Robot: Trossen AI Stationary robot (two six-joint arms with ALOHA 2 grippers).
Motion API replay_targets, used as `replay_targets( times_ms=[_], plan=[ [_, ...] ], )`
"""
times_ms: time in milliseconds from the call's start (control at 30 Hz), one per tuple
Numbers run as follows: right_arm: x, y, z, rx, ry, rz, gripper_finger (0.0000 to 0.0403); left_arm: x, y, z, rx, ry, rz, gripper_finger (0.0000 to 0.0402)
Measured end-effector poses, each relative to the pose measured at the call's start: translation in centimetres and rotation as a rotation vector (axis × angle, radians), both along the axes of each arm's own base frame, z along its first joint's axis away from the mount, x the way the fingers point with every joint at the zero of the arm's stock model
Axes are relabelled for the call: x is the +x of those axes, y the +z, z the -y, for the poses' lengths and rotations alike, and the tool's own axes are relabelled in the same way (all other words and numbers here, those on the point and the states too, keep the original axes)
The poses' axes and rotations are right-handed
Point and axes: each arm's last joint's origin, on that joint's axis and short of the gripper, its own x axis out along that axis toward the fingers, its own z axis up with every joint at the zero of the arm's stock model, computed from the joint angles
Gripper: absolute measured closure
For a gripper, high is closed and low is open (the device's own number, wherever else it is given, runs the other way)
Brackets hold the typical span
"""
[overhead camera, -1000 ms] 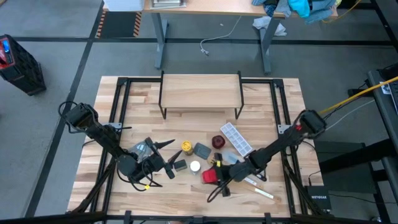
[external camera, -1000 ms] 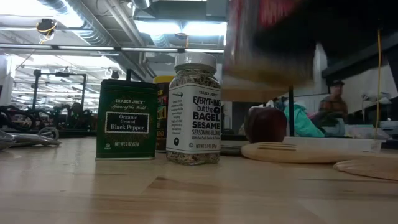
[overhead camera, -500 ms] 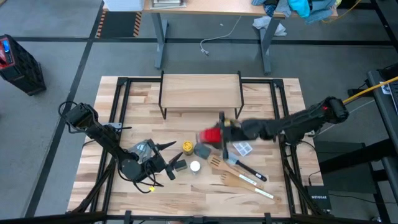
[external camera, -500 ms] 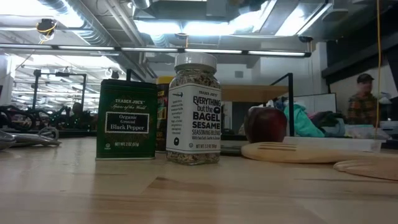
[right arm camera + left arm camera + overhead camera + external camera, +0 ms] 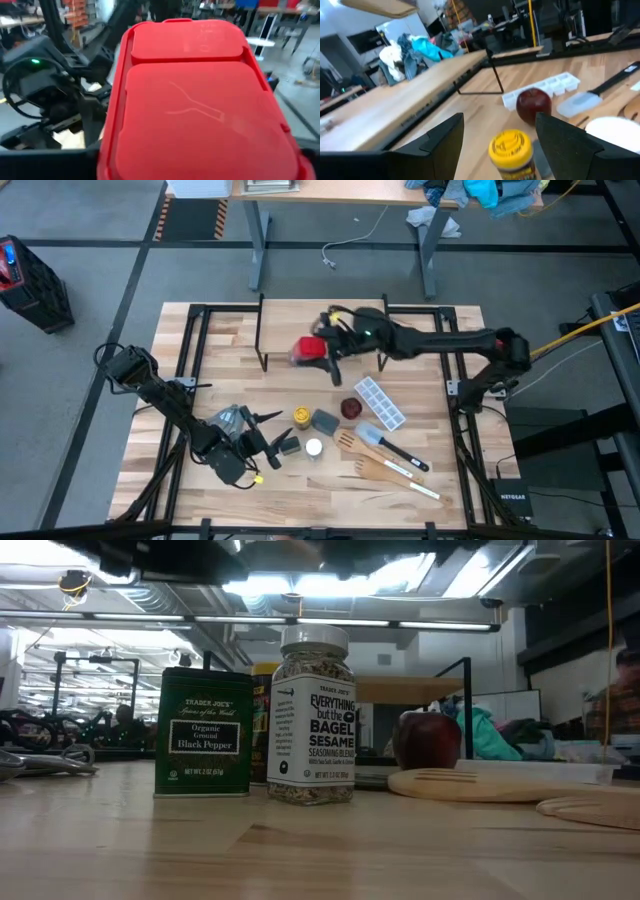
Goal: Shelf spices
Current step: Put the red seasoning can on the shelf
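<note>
The right gripper (image 5: 322, 352) is extended over the shelf (image 5: 370, 330) at the far side of the table (image 5: 450, 490), its fingers closed on the red square tin (image 5: 308, 351), which is carried clear of the surface above the shelf's front edge, toward the left half of the board. In the right wrist view the red tin's hinged lid (image 5: 200, 105) fills the frame directly ahead of that arm's camera. The left gripper (image 5: 268, 442) is low over the near-left part of the table with its two fingers (image 5: 437, 142) spread apart and nothing between them; the yellow-lidded amber jar (image 5: 511, 154) stands just ahead of the gap. The remaining spices are still on the tabletop, well apart from the shelf: the yellow-lidded jar (image 5: 300, 416), the dark square tin (image 5: 289, 446) and the white-capped jar (image 5: 314, 447) stand close together near the table's middle front. In the low view the dark tin (image 5: 204, 732), labelled black pepper, and the white-capped jar (image 5: 314, 716), labelled bagel sesame seasoning, stand upright, just beside one another. A small dark red apple (image 5: 350, 408), a white segmented tray (image 5: 381, 402) and wooden utensils (image 5: 385, 470) lie to the right of the group.
</note>
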Motion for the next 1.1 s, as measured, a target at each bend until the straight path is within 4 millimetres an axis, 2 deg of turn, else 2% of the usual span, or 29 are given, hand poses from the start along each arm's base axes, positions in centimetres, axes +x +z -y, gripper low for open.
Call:
replay_targets(
  times_ms=[267, 533, 667, 900, 1100],
  plan=[
    [4.1, -1.8, 5.4, -0.037, -0.057, -0.115, 0.0224, -0.7, -1.7, -0.6, -0.076, 0.015, -0.017, 0.0163],
    [5.2, -4.3, 12.1, -0.001, -0.161, -0.147, 0.0224, -1.1, -2.4, -1.1, -0.065, 0.034, -0.047, 0.0163],
    [5.5, -6.2, 14.4, 0.046, -0.172, -0.184, 0.0224, -0.9, -2.5, -1.5, -0.047, 0.049, -0.064, 0.0163],
    [6.5, -9.2, 15.6, 0.068, -0.148, -0.224, 0.0224, 0.1, -2.5, -3.1, -0.026, 0.110, -0.083, 0.0163],
    [6.7, -9.6, 15.7, 0.053, -0.137, -0.224, 0.0224, 0.7, -2.5, -4.1, -0.035, 0.134, -0.096, 0.0163]
  ],
)
